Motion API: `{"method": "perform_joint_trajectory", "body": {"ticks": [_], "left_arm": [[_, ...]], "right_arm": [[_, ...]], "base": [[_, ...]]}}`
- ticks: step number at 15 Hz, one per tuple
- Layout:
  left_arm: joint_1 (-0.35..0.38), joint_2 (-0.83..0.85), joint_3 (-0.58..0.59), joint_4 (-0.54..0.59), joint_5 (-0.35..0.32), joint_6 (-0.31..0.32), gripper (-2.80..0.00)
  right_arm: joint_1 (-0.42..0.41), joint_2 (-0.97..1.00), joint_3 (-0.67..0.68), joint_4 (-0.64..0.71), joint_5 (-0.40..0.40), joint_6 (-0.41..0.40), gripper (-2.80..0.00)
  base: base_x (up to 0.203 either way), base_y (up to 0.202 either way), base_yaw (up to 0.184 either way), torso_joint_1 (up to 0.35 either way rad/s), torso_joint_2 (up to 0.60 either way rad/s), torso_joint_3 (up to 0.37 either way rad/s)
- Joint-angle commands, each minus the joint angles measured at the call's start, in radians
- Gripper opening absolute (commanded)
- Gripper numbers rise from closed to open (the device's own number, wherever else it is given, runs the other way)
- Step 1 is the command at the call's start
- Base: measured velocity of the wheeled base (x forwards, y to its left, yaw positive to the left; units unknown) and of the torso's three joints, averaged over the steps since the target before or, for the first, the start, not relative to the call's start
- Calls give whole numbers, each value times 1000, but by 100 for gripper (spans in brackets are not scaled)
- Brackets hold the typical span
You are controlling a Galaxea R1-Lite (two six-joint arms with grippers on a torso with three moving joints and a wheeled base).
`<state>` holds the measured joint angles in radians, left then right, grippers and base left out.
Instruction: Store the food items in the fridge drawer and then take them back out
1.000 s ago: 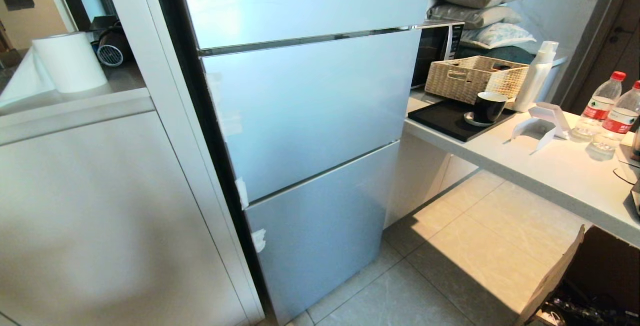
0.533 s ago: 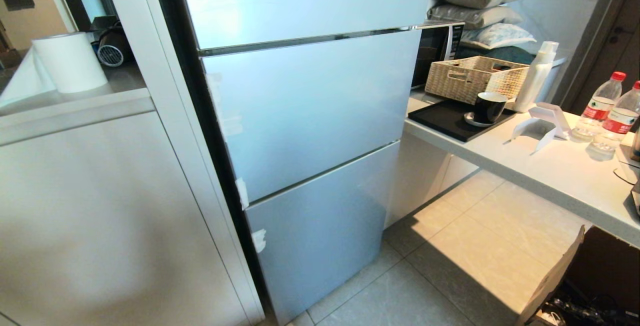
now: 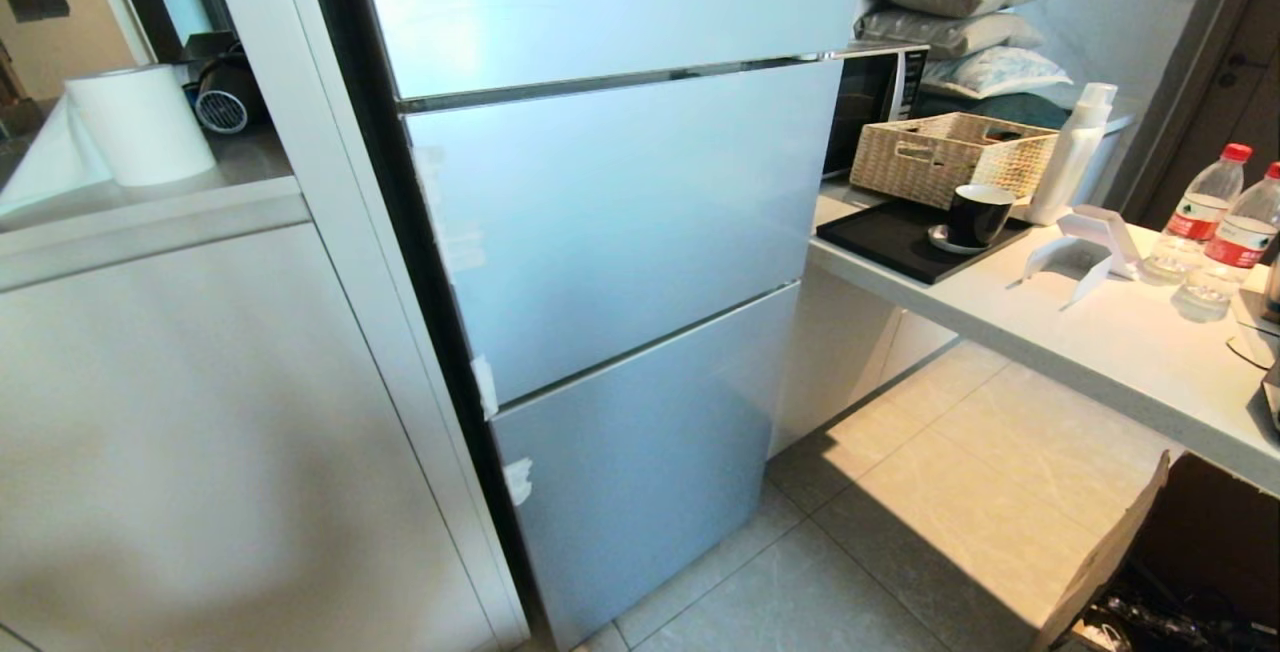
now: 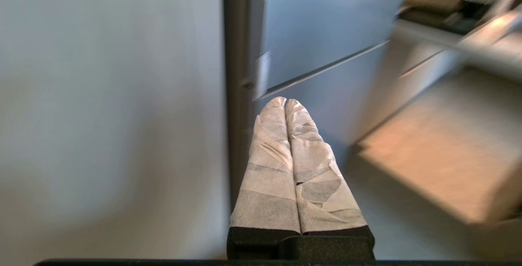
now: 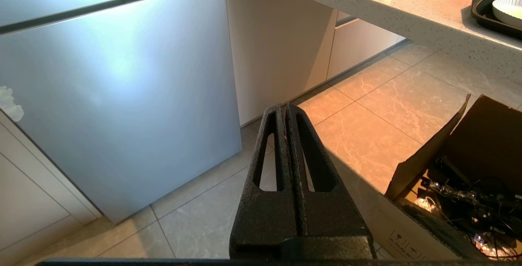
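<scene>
Left wrist view first: the left gripper [image 4: 285, 102] shows its taped fingers [image 4: 269, 164] pressed flat together, clenched on nothing; just beyond the tips stands the dark left edge of the fridge [image 4: 326, 25], and the seam between the middle door and the bottom door [image 4: 326, 94] runs away from that edge, rising toward the far side; that seam, lying ahead of the fingertips and a little above them, is the relation the next move turns on, in my judgement, since a door must be pulled before anything else. Right wrist view: the right gripper [image 5: 284, 107] is likewise clamped shut and empty, low over the tiled floor [image 5: 367, 135], with a cardboard box [image 5: 469, 151] beside it and the fridge's bottom door off to one side; the left arm looks the nearer to the door edge. Head view, farther off: neither arm shows; all the fridge doors are closed, so the fridge drawer is hidden behind them; on the counter [image 3: 1100, 332] sit a black cup [image 3: 978, 214], a wicker basket [image 3: 945, 157] and water bottles [image 3: 1205, 197]; the food items are nowhere visible, so I cannot tell where they lie.
</scene>
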<state>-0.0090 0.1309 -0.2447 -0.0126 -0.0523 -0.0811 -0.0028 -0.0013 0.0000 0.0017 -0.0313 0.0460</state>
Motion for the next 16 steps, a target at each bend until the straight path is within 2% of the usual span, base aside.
{"method": "perform_joint_trajectory", "body": {"ticks": [1, 3, 5, 8, 10, 12, 16], "left_arm": [[-13, 272, -103, -52, -26, -141, -280], [-23, 492, -143, -181, -56, -298, -280], [-28, 730, -169, -372, -72, -460, -280], [-32, 1057, -232, -650, -61, -675, -280], [-40, 1238, -307, -800, -14, -761, -280], [-52, 1379, -407, -926, 44, -809, -280], [-70, 1587, -605, -989, 124, -851, -280]], "right_arm": [[0, 1, 0, 0, 1, 0, -280], [1, 1, 0, 0, -1, 0, -280], [0, 1, 0, 0, -1, 0, -280], [0, 1, 0, 0, 1, 0, -280], [0, 1, 0, 0, 1, 0, -280], [0, 1, 0, 0, -1, 0, -280], [0, 1, 0, 0, -1, 0, -280]], "base": [[0, 0, 0, 0, 0, 0], [0, 0, 0, 0, 0, 0], [0, 0, 0, 0, 0, 0], [0, 0, 0, 0, 0, 0], [0, 0, 0, 0, 0, 0], [0, 0, 0, 0, 0, 0], [0, 0, 0, 0, 0, 0]]}}
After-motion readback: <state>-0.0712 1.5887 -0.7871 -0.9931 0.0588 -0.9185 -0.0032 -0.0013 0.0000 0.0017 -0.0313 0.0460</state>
